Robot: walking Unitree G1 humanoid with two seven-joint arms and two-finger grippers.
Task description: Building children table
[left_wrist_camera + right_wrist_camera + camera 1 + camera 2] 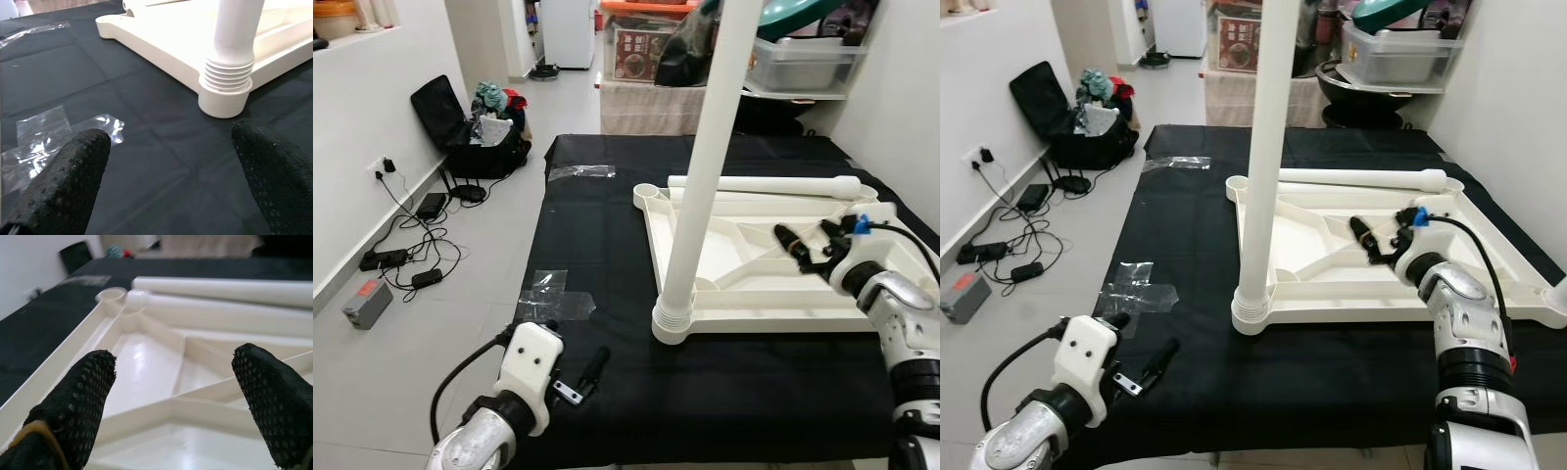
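The right gripper, fingers spread, hovers over the upturned tabletop; the left gripper, fingers also spread, hangs near the upright leg.

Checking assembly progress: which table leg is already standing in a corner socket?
The leg upright in the tabletop's near-left corner; the other legs lie flat along its far edge.

Both arms reach forward, left gripper and right gripper fingers spread.
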